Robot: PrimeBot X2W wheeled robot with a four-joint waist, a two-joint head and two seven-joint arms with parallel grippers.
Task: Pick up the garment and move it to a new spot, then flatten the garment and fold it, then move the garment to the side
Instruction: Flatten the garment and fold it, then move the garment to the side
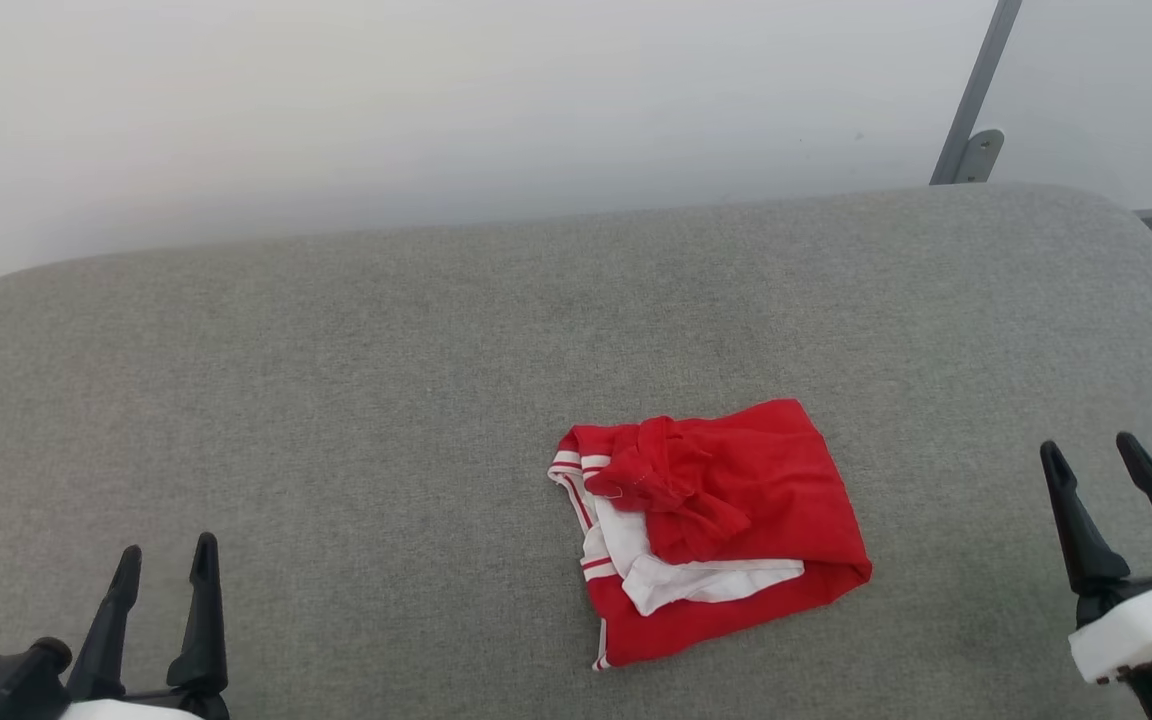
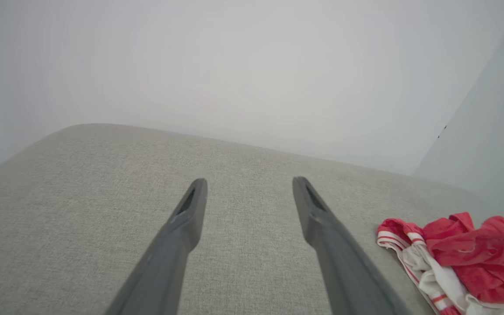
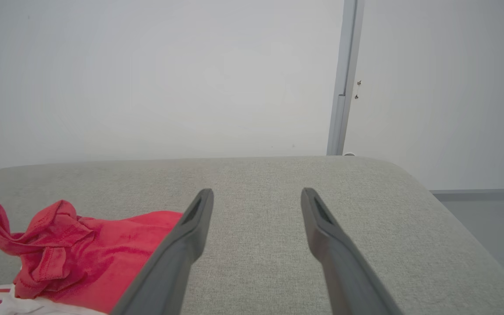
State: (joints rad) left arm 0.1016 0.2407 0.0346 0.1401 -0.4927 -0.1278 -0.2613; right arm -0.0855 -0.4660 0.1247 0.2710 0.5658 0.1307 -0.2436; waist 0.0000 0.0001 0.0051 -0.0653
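Our left gripper [image 1: 168, 548] is at the near left corner of the grey padded surface [image 1: 336, 400], its two fingers spread apart and holding nothing. Our right gripper [image 1: 1088, 446] is at the near right edge, likewise spread wide and empty. The garment [image 1: 726, 530] lies in a loose red bundle right of centre, toward the near edge, between our grippers and clear of both. White sleeve cloth and striped trim show along its left side.
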